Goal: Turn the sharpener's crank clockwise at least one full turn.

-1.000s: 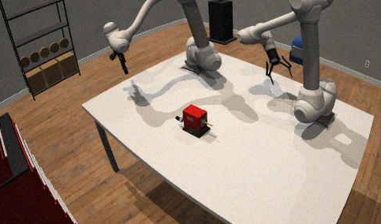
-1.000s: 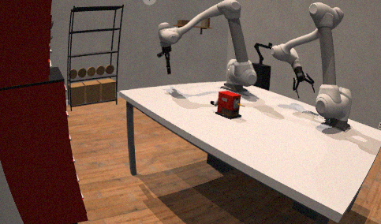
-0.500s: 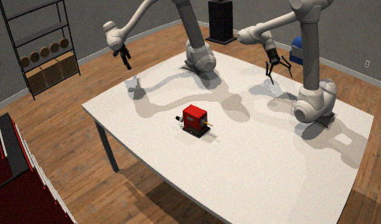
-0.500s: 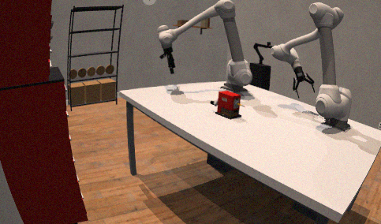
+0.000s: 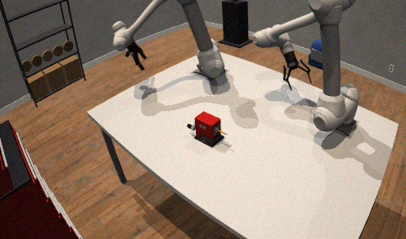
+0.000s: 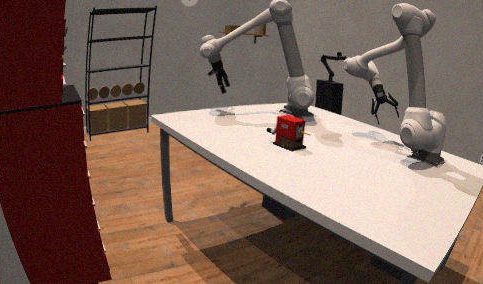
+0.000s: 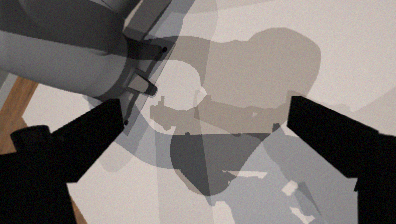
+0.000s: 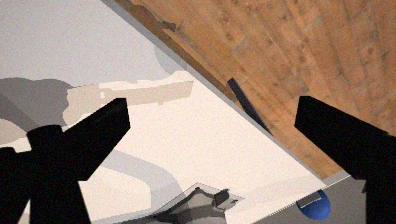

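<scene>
Two arms, two pincers, one sharpener (image 5: 206, 126) (image 6: 290, 130), one crank (image 5: 192, 126) (image 6: 272, 130), one pencil (image 5: 222, 132) (image 6: 305, 133). Shelf rack (image 6: 151, 70) behind: five round discs (image 5: 47, 55) (image 6: 115, 90), three boxes (image 5: 54, 77) (image 6: 117, 116). Sharpener upright on worktop (image 5: 260, 168) (image 6: 309, 175), well apart from both pincers. Red boxy body, dark base; black-knobbed crank one side, yellow pencil sticking out opposite. Left pincer (image 5: 300, 85) (image 6: 388, 119) (image 7: 207, 111), right pincer (image 5: 143, 64) (image 6: 225, 88) (image 8: 212, 111): both fully open, holding nothing.

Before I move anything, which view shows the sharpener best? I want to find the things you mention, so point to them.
Top view: the sharpener (image 5: 207, 125) (image 6: 289, 129) appears largest there, with crank handle (image 5: 190, 125) (image 6: 270, 130) and pencil (image 5: 222, 131) (image 6: 305, 133) both visible. Exterior shows all three, smaller. Neither wrist view shows any of it.
</scene>
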Robot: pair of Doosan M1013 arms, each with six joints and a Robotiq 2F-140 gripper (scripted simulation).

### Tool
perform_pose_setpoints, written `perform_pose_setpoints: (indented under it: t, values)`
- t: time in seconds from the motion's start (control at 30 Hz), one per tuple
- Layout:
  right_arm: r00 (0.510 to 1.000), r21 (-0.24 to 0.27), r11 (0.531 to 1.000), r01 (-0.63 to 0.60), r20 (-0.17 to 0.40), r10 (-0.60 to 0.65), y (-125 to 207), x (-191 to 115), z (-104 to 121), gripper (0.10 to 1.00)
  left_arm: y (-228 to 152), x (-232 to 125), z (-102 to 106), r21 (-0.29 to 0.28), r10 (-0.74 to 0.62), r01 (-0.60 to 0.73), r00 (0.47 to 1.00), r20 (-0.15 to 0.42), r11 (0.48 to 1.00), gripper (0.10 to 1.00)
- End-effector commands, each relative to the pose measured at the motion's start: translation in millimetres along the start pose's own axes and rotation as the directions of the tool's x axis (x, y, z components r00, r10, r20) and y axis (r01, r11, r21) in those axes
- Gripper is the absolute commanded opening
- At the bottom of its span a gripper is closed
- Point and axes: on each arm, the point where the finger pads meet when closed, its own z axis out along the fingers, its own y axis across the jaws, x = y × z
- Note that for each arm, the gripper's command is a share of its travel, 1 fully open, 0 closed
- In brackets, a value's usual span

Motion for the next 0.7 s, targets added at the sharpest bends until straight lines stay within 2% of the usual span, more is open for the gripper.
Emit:
perform_pose_setpoints:
  t: [0.0, 0.67]
  values:
    - [0.999, 0.021, 0.999, -0.031, 0.030, 0.030, 19.6, -6.9, 8.6, 1.000, 0.1, 0.1, -0.4, -0.001, 0.000, 0.000, 1.000, 0.000, 1.000, 1.000]
    - [0.970, 0.128, 0.974, -0.185, 0.181, 0.161, 99.3, -53.5, 51.9, 1.000, 0.1, 0.1, -0.4, -0.001, 0.000, 0.000, 1.000, 0.000, 1.000, 1.000]
